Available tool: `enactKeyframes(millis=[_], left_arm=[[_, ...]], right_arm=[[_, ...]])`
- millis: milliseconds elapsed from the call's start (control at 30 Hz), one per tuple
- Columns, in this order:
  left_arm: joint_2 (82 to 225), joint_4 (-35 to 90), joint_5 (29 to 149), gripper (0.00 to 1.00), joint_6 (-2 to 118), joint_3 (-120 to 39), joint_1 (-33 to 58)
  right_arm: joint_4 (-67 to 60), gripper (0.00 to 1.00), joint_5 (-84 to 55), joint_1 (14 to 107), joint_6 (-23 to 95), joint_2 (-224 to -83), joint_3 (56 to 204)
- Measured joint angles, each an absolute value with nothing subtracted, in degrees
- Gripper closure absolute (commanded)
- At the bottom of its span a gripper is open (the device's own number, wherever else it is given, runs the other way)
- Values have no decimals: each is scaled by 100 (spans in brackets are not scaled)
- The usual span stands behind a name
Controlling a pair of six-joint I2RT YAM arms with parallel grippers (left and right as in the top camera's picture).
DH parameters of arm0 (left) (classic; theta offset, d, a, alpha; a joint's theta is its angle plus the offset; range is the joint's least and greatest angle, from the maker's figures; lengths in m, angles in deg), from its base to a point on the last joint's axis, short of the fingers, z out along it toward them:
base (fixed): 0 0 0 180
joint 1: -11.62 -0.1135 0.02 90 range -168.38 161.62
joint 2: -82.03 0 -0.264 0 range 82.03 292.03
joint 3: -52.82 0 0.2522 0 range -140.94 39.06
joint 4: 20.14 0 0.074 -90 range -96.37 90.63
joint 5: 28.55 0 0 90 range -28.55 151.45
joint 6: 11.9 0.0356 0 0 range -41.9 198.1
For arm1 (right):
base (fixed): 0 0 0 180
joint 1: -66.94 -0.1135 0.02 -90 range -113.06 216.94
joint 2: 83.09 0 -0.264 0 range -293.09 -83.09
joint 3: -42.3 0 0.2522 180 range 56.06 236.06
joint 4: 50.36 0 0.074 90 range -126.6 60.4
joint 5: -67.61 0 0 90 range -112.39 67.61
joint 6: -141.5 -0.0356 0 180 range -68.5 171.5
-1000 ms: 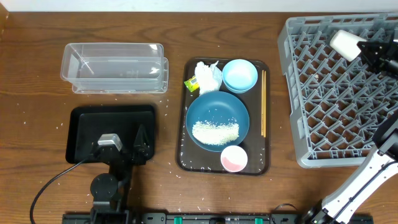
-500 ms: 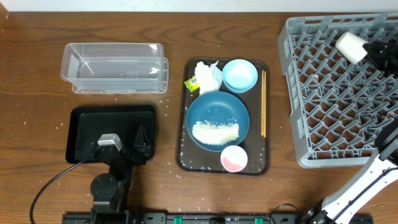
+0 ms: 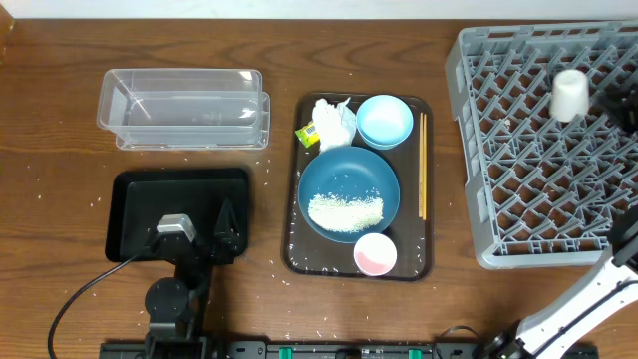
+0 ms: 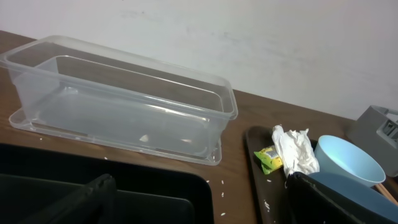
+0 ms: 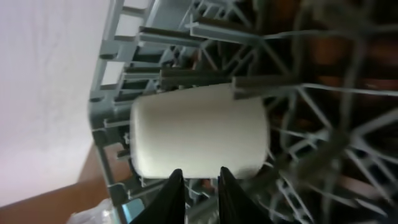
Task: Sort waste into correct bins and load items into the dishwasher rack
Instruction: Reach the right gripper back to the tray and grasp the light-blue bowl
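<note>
Parted slightly, gripping nothing, at the right gripper, just short of the white cup in the dishwasher rack; spread wide, empty, at the left gripper.

No legible text, label, brand or number; wrapper print too small to read

The overhead camera looked straight down on the whole table, from the clear tub to the grey rack. The left wrist camera sat low over the black tray, facing the wall; it shared the tub, tissue and light-blue bowl with the overhead view. The right wrist camera sat close against the white cup in the rack, both also seen from above.
</note>
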State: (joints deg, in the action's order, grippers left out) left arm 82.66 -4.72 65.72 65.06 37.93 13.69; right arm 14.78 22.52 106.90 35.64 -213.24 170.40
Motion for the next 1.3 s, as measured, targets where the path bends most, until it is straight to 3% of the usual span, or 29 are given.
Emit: enactKeyframes(millis=[367,467,733,833,900,933,1100,1200,1300], left_arm=[[8266,-472,6572,10,6506,3793,1369],[8266,-472,6572,11,6506,3793,1369],[8266,-472,6570,10,6506,3793,1369],[8266,-472,6572,11,6506,3793,1369],[8266,-475,6570,10,6506,3793,1369],[8266,-472,6572,10,6506,3793,1369],[8266,-472,6572,10,6506,3793,1369],[8266,-472,6572,11,6508,3793,1369],[8266,-472,6572,11,6506,3793,1369]], right_arm=[[2092,79,1196,10644,3829,-19792,17034],[2389,66,1264,10513,4004,-19637,17034],[2877,61,1825,9298,4585,-19528,17034],[2966,46,1211,8511,4589,-19499,17031],[2960,23,566,7858,4596,-19499,17031],[2942,22,319,7589,4565,-19499,17029],[2599,25,-911,6113,4570,-19501,17029],[2315,39,-1527,5445,4482,-19523,17029],[2013,46,-2078,4946,4272,-19663,17029]])
